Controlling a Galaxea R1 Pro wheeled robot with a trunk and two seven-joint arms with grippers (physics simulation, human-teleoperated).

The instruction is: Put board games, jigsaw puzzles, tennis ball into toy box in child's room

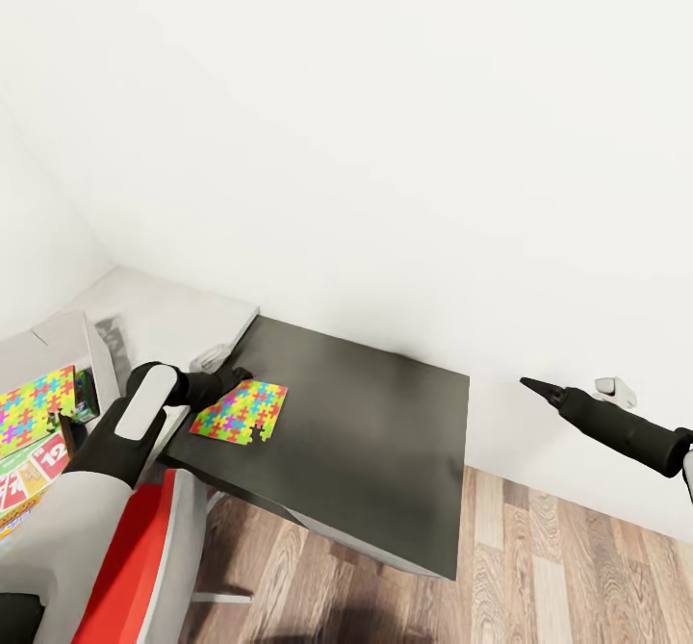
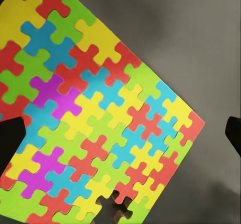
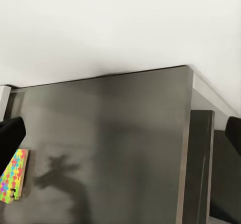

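A jigsaw puzzle [image 1: 241, 411] of bright interlocked pieces lies flat on the dark grey section of the table [image 1: 366, 432], near its left edge. My left gripper [image 1: 238, 373] is open at the puzzle's far-left corner. In the left wrist view the puzzle [image 2: 100, 113] spreads between the two dark fingertips [image 2: 10, 138]. At the far left, the light grey toy box [image 1: 53, 334] holds another jigsaw puzzle [image 1: 34, 411] and a red-and-yellow board game [image 1: 34, 466]. My right gripper [image 1: 535, 389] is open in the air, off the table's right side. Its wrist view shows the puzzle [image 3: 14, 176] far across the dark top.
The light grey desk top [image 1: 173, 312] runs back along the left wall. A white wall stands close behind the table. Wood-plank floor [image 1: 539, 567] lies in front and to the right. The dark section's right edge [image 3: 190, 133] drops off beside the right arm.
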